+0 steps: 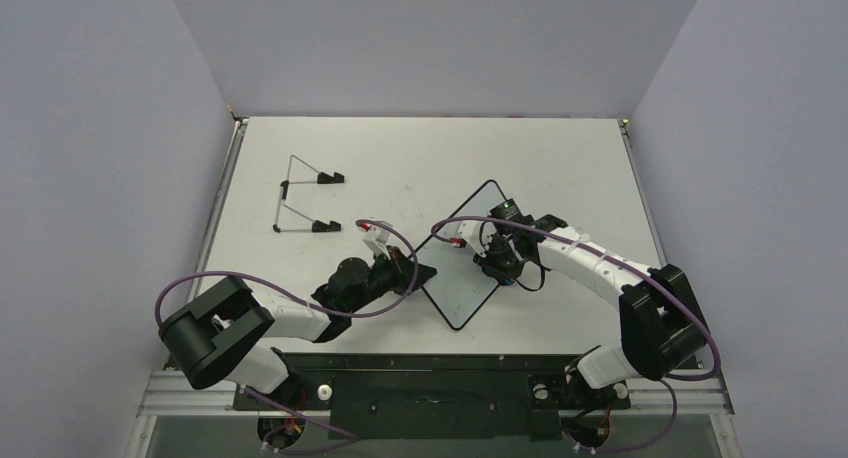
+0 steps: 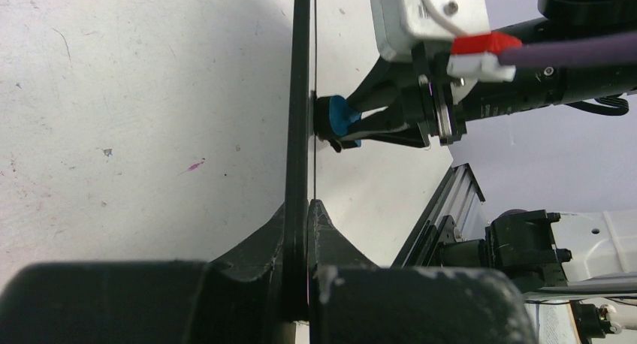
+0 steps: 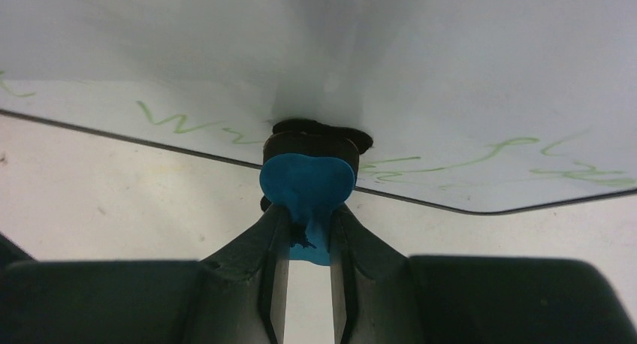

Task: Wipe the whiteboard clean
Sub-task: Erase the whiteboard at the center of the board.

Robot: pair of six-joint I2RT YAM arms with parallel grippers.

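At the centre of the table (image 1: 430,148), the whiteboard (image 1: 462,296) is shown set cornerwise, its left corner clamped between the nearly closed jaws of the left gripper (image 1: 424,274). The clamp is judged to be there to stop the board sliding under the wiping strokes. The jaws of the right gripper (image 3: 308,220) are drawn narrow around the blue eraser (image 3: 308,180), which is gripped by its back. Its dark pad is pressed against the white face, close to one edge of the board. Green writing (image 3: 188,122) is visible on both sides of the pad, so the erasing is judged to be far from finished. The board is lifted off the table at its left corner. A wire stand (image 1: 300,193) is seen at the far left, well apart from both arms and not needed for the wiping.
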